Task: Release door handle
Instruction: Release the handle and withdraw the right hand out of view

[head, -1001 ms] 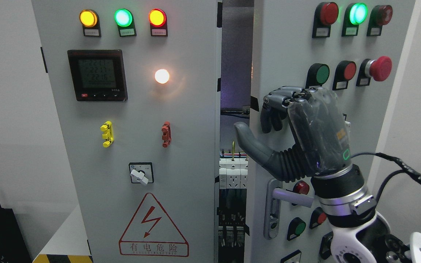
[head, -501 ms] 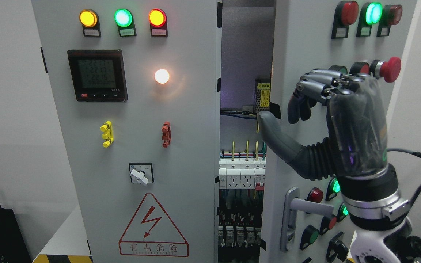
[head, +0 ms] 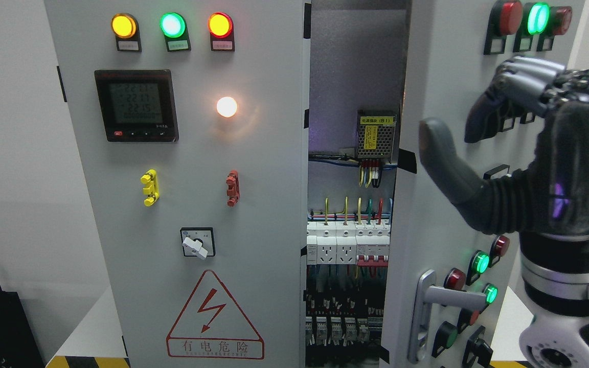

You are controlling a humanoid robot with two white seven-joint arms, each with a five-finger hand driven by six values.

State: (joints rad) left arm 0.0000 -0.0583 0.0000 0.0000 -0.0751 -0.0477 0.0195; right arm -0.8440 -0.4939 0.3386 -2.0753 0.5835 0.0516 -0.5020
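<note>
Left cabinet panel (head: 182,204) was shut. Right of it, the gap showed breakers (head: 348,245). Further right, the door (head: 443,194) stood ajar; its door handle (head: 453,297) sat low on it, untouched. Right robot hand (head: 483,122) hovered well above the handle, fingers curled, thumb out, holding nothing. Release judged done.

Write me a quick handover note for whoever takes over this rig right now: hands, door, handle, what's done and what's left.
Right hand: raised in front of the right cabinet door, fingers curled, thumb out, holding nothing.
Left hand: not in view.
Door handle: low on the right door, free, well below the hand.
Right door: swung open, showing the breakers and wiring inside. Left door is shut.
Done: the handle is released.
Left: probably only drawing the right arm clear of the door.
</note>
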